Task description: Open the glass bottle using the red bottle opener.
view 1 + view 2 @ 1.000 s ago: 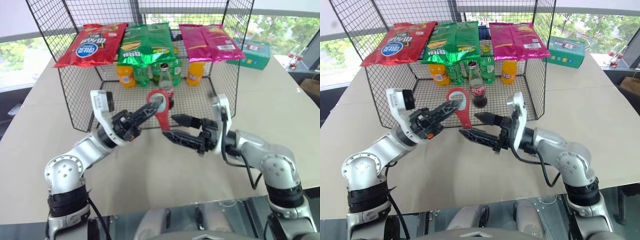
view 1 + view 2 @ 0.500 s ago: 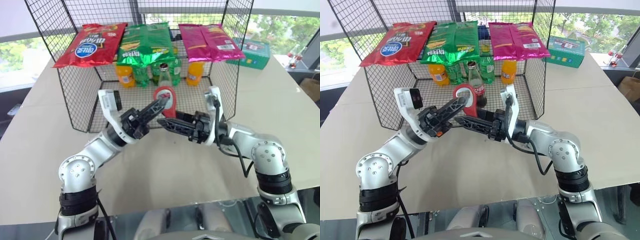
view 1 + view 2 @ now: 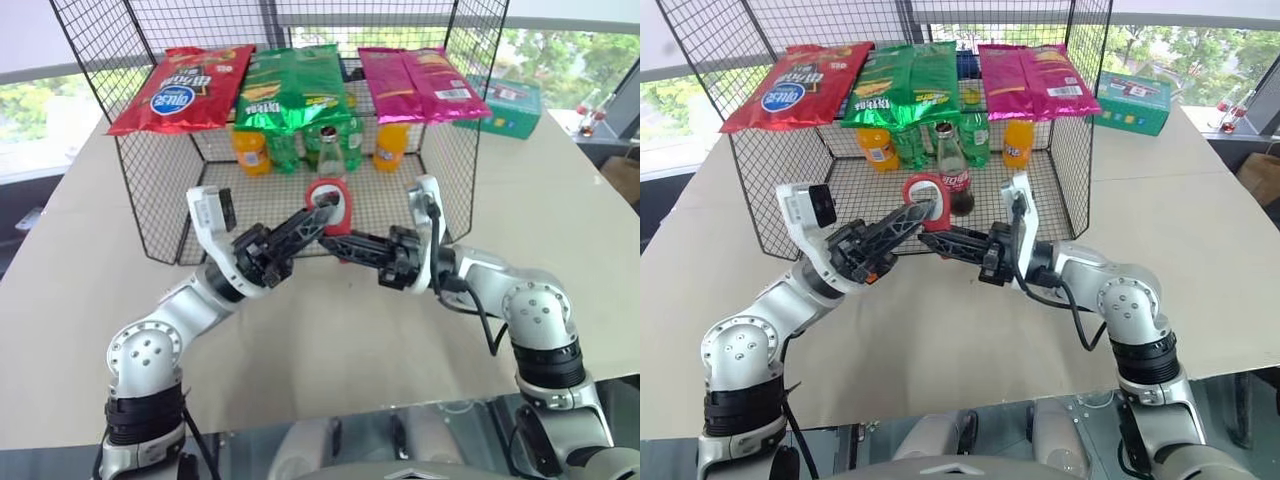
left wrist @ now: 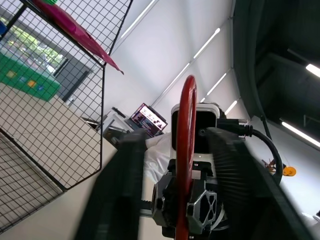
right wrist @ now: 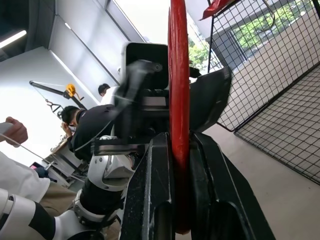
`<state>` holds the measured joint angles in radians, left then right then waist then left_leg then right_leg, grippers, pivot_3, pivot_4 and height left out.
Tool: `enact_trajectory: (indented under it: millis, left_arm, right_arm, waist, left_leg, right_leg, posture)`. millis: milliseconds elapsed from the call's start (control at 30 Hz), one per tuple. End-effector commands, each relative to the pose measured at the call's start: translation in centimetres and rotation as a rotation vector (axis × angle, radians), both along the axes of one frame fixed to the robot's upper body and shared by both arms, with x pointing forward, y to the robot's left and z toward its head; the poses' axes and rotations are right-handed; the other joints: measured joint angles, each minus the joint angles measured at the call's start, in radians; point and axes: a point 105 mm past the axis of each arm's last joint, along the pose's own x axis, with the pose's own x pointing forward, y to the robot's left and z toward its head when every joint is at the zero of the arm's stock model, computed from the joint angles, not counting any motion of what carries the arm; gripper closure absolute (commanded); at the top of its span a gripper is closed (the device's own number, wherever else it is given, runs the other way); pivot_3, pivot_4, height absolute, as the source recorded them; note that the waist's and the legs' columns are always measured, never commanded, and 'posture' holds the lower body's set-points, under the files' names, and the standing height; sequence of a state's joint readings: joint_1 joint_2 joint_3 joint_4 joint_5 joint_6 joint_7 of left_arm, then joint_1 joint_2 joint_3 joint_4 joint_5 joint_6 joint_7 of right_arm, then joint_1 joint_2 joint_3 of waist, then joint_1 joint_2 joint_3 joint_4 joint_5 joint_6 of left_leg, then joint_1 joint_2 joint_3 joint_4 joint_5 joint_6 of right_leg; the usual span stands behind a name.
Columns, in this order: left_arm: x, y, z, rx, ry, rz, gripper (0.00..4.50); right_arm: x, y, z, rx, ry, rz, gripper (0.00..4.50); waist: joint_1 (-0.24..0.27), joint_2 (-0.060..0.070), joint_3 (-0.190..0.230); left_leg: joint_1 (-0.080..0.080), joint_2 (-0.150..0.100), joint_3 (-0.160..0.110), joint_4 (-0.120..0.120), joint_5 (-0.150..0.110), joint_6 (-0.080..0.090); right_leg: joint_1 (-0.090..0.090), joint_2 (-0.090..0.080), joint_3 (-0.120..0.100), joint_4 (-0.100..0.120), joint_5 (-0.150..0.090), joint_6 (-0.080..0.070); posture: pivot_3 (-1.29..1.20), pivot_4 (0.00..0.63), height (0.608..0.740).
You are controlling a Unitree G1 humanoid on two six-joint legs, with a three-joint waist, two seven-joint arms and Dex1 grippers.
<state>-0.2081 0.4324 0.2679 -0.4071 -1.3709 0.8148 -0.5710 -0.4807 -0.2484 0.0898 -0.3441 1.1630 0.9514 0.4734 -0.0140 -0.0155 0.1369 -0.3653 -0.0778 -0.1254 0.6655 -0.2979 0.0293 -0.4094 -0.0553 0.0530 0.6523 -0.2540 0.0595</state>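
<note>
The red bottle opener (image 3: 341,192) is held up over the table, just in front of the wire rack. My right gripper (image 3: 337,238) comes in from the right and is shut on its handle; in the right wrist view both fingers press the opener (image 5: 179,100) edge-on. My left gripper (image 3: 318,212) reaches in from the left and is open. Its fingers (image 4: 227,165) stand either side of the opener's ring (image 4: 187,130) with a gap to each. The glass bottle (image 3: 956,178), with dark liquid and a red label, stands upright inside the rack behind the opener.
The wire rack (image 3: 150,200) sits on the beige table (image 3: 560,220). It holds orange soda bottles (image 3: 251,150) and green bottles (image 3: 283,150), with chip bags (image 3: 180,90) on top. A teal box (image 3: 505,105) lies at the back right. People (image 5: 75,120) show in the right wrist view.
My right gripper came in from the right and shut on the opener's handle. My left gripper, which had been shut on the ring, has opened.
</note>
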Motion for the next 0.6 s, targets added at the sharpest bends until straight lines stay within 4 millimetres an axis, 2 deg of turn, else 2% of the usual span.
enact_trajectory:
  millis: [33,67,100,133,233,433,600]
  left_arm:
    - [0.8,2.4,0.1,0.114,-0.078,0.189,0.55]
    - [1.5,2.9,-0.4,0.191,-0.1,0.265,0.11]
    - [2.3,3.3,-1.0,0.281,-0.128,0.348,0.01]
    - [3.2,3.8,-1.5,0.376,-0.165,0.436,0.01]
    - [5.2,4.1,-2.8,0.518,-0.183,0.54,0.01]
    - [8.2,1.8,-3.6,0.604,-0.266,0.552,0.01]
    - [11.4,0.9,-3.9,0.672,-0.313,0.576,0.01]
  right_arm:
    - [0.3,-1.3,0.6,0.037,-0.035,-0.073,4.5]
    - [0.6,-1.9,0.3,0.034,-0.032,-0.11,4.5]
    - [0.9,-2.4,0.1,0.03,-0.032,-0.149,4.5]
    - [1.2,-3.0,-0.1,0.032,-0.029,-0.185,4.5]
    - [1.9,-4.6,-0.4,0.042,-0.028,-0.291,4.5]
    - [1.8,-5.5,-0.4,0.038,-0.043,-0.355,4.5]
    - [1.8,-5.7,-0.2,0.026,-0.062,-0.385,4.5]
  waist:
    - [0.0,0.0,0.0]
    - [0.001,0.0,0.0]
    - [0.002,0.001,0.0]
    - [0.005,0.001,0.001]
    - [0.011,0.001,0.001]
    - [0.013,0.001,0.001]
    - [0.004,0.001,0.001]
  left_leg:
    - [0.0,0.0,0.0,-0.001,0.0,0.0]
    - [0.0,0.0,0.0,-0.001,0.0,0.0]
    - [0.0,0.0,0.0,-0.001,0.0,0.0]
    - [0.0,0.0,0.0,-0.001,0.0,0.0]
    - [0.0,-0.001,0.0,-0.002,0.0,0.0]
    - [-0.003,-0.001,-0.001,-0.003,0.0,0.0]
    - [-0.006,-0.001,-0.001,-0.003,0.0,0.0]
  right_leg:
    - [0.0,0.0,0.0,0.0,0.0,0.0]
    - [0.0,0.0,0.0,0.0,0.0,0.0]
    - [0.0,0.0,0.0,-0.001,0.0,0.0]
    - [0.0,0.0,0.0,-0.001,0.0,0.0]
    - [0.0,0.0,0.0,-0.002,0.0,0.0]
    - [-0.002,-0.001,-0.001,-0.004,0.0,0.0]
    - [-0.004,-0.001,-0.001,-0.004,0.0,0.0]
  posture:
    - [0.0,0.15,0.74]
    - [0.0,0.15,0.74]
    - [0.0,0.15,0.74]
    - [0.0,0.15,0.74]
    - [0.0,0.15,0.74]
    - [0.0,0.15,0.74]
    - [0.0,0.15,0.74]
